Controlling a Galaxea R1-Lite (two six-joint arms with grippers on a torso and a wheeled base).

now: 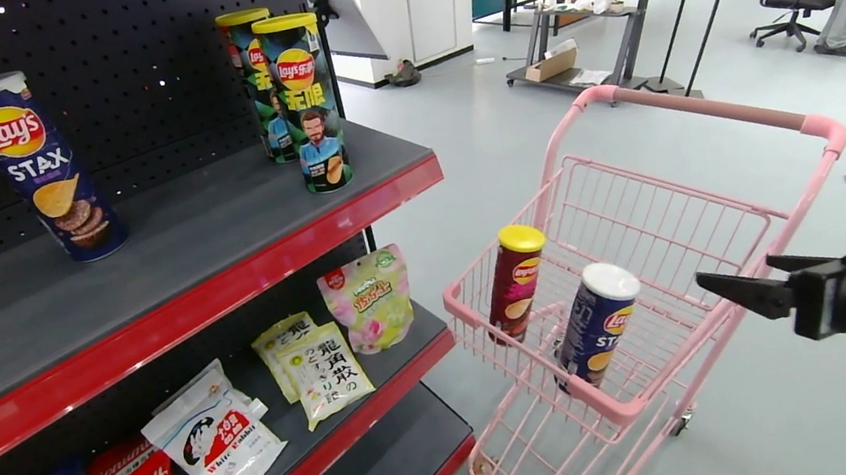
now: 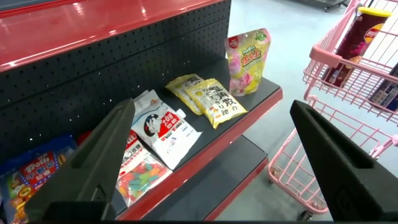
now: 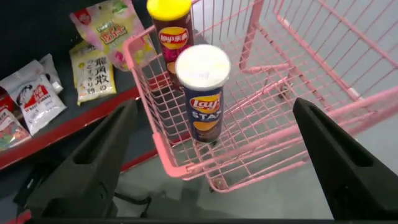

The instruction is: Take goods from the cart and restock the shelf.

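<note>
Item: dark blue cylindrical crisp can with a white lid (image 1: 596,325), stood in the front part of the pink wire shopping cart (image 1: 700,107), close to the basket's front rim.
Long axis: near upright, the lid tipped slightly toward the cart's handle side.
Companion item: maroon cylindrical can with a yellow lid (image 1: 516,282), just beside the blue can, on the shelf side of the basket, also near upright.
Bearing from pincer: in the head view the blue can is placed lower than the right gripper (image 3: 211,106) and toward the robot's left of it. In the right wrist view the white lid is framed between the two black fingers, farther out than their tips.
Nearer arm: the right, judged from its place beside the cart's rim.
Right pincer state: fingers spread wide; nothing held, nothing touched.
Left pincer state: left gripper (image 2: 211,106) likewise spread wide and empty, pointed at the lower shelf tier of snack bags (image 2: 214,99), the cart off to one side.
Destination: dark grey upper shelf board with a red front edge (image 1: 224,215), already stocked with a tilted blue can (image 1: 38,165) and two green-and-black cans with yellow lids (image 1: 303,102).
Requirement for next move, as judged: a descent over the lid, or a side approach around the can's body.
</note>
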